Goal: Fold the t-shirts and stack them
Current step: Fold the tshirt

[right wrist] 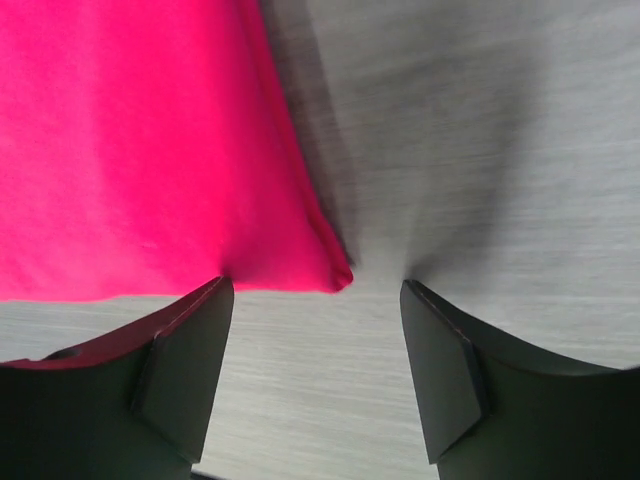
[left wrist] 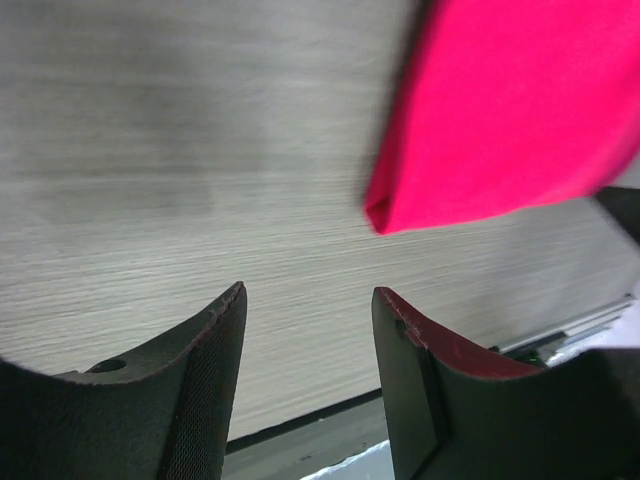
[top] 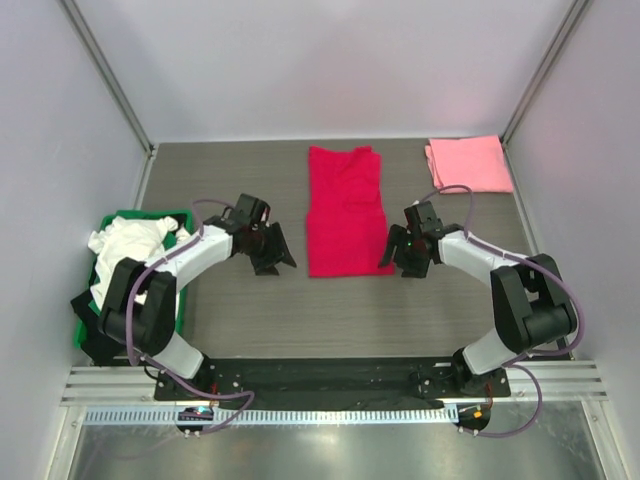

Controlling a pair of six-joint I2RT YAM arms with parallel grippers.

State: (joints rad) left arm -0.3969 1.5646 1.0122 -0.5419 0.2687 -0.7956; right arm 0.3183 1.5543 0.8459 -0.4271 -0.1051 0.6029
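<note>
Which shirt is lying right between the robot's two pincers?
The red t-shirt, folded long in the middle. The pink t-shirt sits far right; the white t-shirt is crumpled in the green crate.

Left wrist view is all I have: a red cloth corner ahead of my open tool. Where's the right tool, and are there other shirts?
Observer: The right tool hovers open at the red shirt's other near corner, not gripping it.
Operator: Any other shirts out?
Observer: A pink shirt lies folded at the far right corner of the table.
Operator: And a white one?
Observer: A white shirt sits crumpled in the green crate on the left side.
</note>
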